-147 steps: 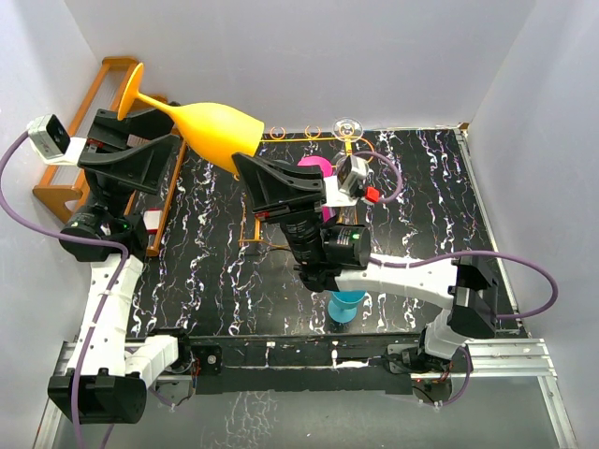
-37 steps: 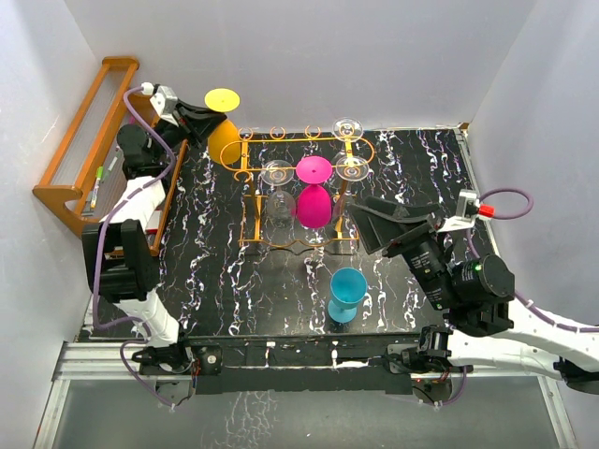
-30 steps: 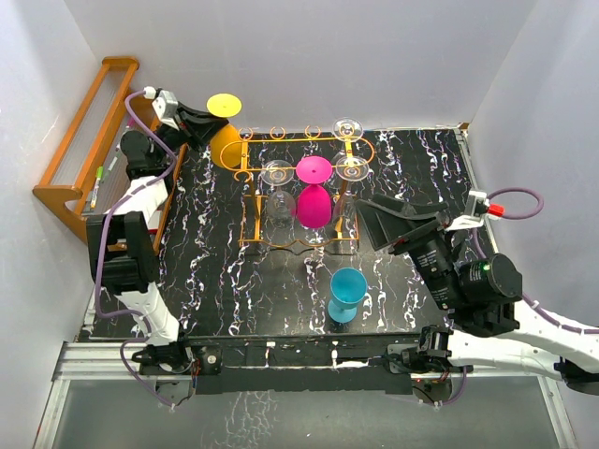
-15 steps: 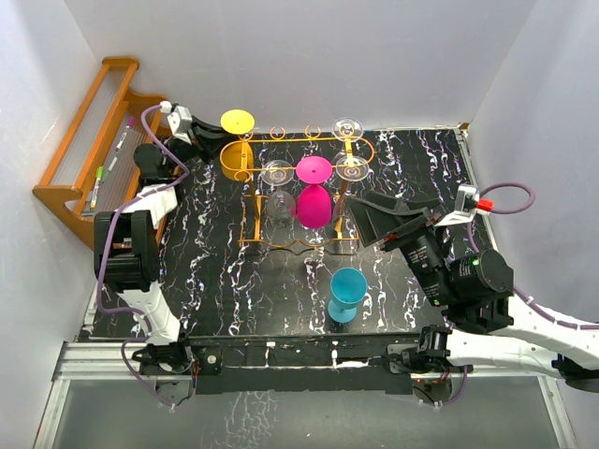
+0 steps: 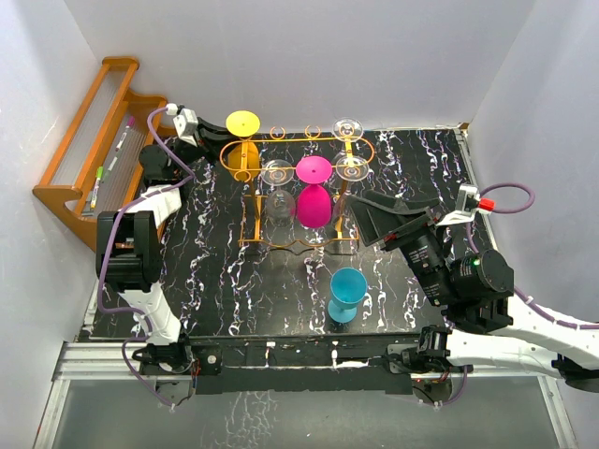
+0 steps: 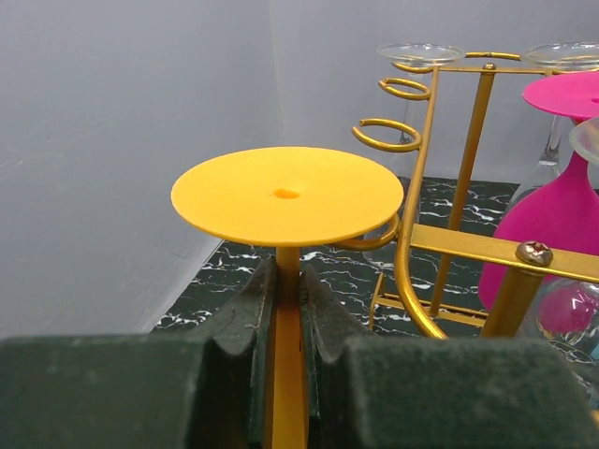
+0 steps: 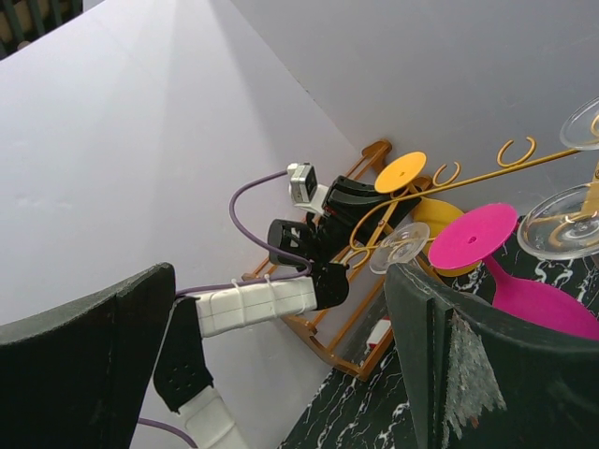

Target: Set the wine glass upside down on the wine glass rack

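Observation:
The yellow-orange wine glass (image 5: 241, 161) hangs upside down at the left end of the gold wire wine glass rack (image 5: 309, 140). Its round foot (image 6: 287, 194) is on top. My left gripper (image 5: 211, 131) is shut on its stem (image 6: 287, 318), just under the foot, as the left wrist view shows. The foot sits beside the rack's end ring loops (image 6: 388, 136), level with the top frame (image 6: 468, 245). My right gripper (image 5: 379, 217) hovers right of the rack. It is open and holds nothing (image 7: 281, 374).
A pink glass (image 5: 314, 201) and three clear glasses (image 5: 278, 173) hang upside down on the wire rack. A blue glass (image 5: 348, 292) stands on the black marbled table in front. A brown wooden stepped rack (image 5: 94, 150) leans at the far left wall.
My left gripper has taken the yellow glass from my right gripper and carried it rightwards and down, from beside the wooden rack to the wire rack's left end. The right arm has let go of the glass and moved away to the right.

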